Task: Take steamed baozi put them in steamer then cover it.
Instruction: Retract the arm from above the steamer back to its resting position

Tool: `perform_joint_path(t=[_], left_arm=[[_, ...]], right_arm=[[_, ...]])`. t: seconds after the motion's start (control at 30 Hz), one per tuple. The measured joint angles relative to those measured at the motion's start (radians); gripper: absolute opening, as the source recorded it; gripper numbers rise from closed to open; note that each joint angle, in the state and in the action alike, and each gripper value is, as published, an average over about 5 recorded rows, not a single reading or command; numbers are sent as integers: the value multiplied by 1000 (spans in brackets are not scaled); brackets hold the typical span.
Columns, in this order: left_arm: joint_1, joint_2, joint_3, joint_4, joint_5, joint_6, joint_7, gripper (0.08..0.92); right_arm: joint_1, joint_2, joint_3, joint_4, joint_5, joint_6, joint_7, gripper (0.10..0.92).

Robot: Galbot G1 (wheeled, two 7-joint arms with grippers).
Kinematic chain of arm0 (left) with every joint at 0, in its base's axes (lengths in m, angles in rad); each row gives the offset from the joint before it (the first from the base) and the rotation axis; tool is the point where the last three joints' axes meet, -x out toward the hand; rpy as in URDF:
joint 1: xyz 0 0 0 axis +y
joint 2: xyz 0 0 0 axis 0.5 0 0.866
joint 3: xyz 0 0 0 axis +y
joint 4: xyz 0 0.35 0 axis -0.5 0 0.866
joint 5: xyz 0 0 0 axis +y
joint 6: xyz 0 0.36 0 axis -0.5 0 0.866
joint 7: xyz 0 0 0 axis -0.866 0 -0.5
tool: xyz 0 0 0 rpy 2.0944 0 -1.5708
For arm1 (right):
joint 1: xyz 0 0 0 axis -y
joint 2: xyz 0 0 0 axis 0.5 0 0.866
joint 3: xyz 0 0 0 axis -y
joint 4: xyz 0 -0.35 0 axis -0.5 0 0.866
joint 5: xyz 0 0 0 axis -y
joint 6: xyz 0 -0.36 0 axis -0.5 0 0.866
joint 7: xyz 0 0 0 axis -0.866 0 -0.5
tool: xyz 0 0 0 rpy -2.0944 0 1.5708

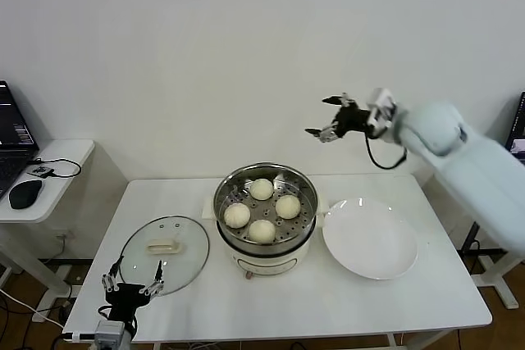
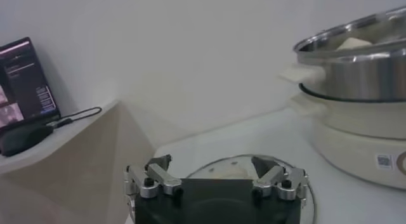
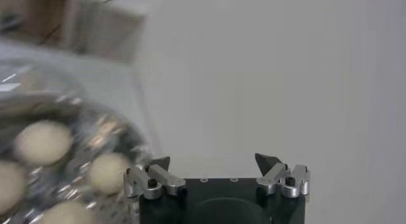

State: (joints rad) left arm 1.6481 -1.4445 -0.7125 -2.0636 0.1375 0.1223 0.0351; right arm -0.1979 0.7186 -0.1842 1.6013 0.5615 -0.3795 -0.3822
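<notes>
All four steamed baozi (image 1: 262, 210) sit on the perforated tray inside the steamer (image 1: 266, 239), which stands at the middle of the white worktop (image 1: 328, 301). The white plate (image 1: 370, 240) just beside the steamer, on the robot's right, carries nothing. So the loading part of the job looks finished, judging from how things lie.

What remains is the cover. The glass lid (image 1: 165, 253) with its white handle lies flat on the worktop on the steamer's left side, near it but apart from it, and the pot is uncovered.

The left pincer (image 1: 131, 288) is raised over the near edge of the worktop, above the lid's near rim, its fingers spread and holding nothing. In the left wrist view the lid (image 2: 241, 174) shows just past the open fingertips, with the steamer (image 2: 355, 85) farther off. This arm seems the one placed to pick the lid up by its handle (though it has not closed on anything yet).

The right pincer (image 1: 330, 119) is raised in the air above and behind the steamer, well clear of the worktop, also released and empty. Its wrist view looks down on the baozi (image 3: 43, 143) in the pot, off to one side.

Left to do, then: grasp the lid, carry it across, and set it level on the steamer's rim.
</notes>
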Motion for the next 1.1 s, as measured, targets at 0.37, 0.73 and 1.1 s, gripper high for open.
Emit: perform_joint_path(t=[0.37, 0.73, 1.1], left_arm=[[-32, 38, 8, 16, 112, -36, -32, 823], [-87, 78, 29, 90, 445, -113, -32, 823], [-137, 157, 93, 188, 926, -143, -79, 823]], right_arm=[[-672, 151, 604, 205, -7, 127, 162, 823], [-1122, 372, 886, 297, -41, 253, 211, 823], [-1306, 464, 999, 334, -52, 307, 227, 823]])
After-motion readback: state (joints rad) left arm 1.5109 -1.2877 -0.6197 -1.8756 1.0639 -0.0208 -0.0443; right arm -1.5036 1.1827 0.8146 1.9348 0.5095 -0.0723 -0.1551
